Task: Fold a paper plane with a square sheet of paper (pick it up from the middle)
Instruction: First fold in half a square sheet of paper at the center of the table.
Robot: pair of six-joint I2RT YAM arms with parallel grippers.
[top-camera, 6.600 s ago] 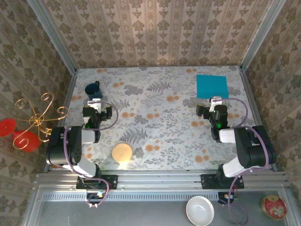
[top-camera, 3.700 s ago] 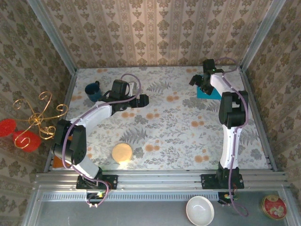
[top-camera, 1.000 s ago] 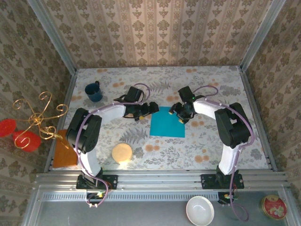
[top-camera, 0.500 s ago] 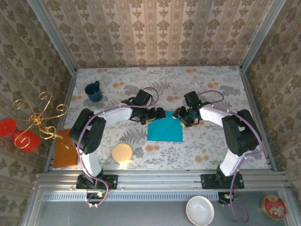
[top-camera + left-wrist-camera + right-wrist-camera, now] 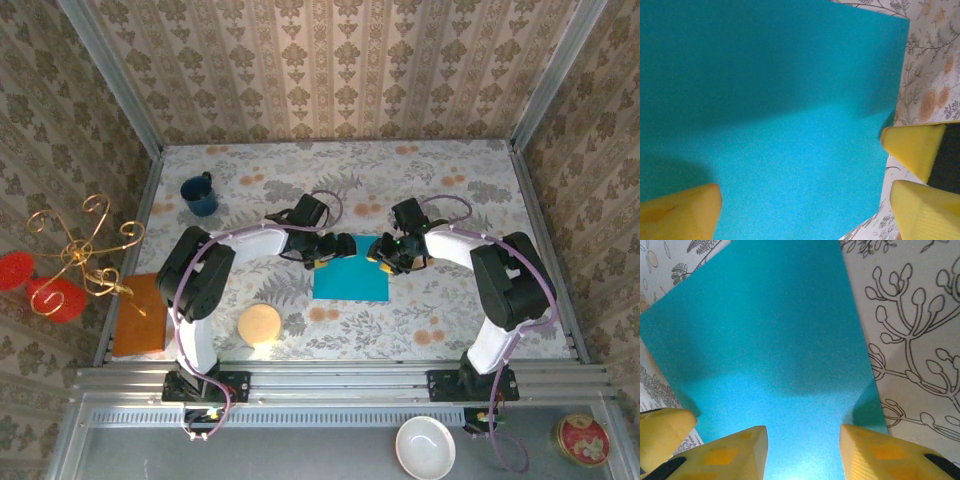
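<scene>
The square sheet of paper point(image 5: 350, 270) lies flat and turquoise in the middle of the floral table; no crease is visible on it. My left gripper point(image 5: 327, 249) hovers over its far left corner and my right gripper point(image 5: 388, 252) over its far right corner. In the left wrist view the paper point(image 5: 770, 115) spreads under my open left gripper point(image 5: 805, 215), its yellow fingers point(image 5: 682, 212) wide apart. In the right wrist view my right gripper point(image 5: 802, 450) is open over the paper point(image 5: 775, 345), with nothing pinched between the fingertips point(image 5: 735, 450).
A dark blue mug point(image 5: 199, 194) stands at the back left. A round tan disc point(image 5: 260, 325) lies near the front left, an orange-brown board point(image 5: 140, 314) at the left edge. A gold wire stand point(image 5: 80, 255) is outside the left wall. A white bowl point(image 5: 425, 446) sits beyond the front rail.
The sheet came from the back right corner to the table's middle with the right gripper. In the last second it slid slightly nearer, and both grippers settled over its far corners.
</scene>
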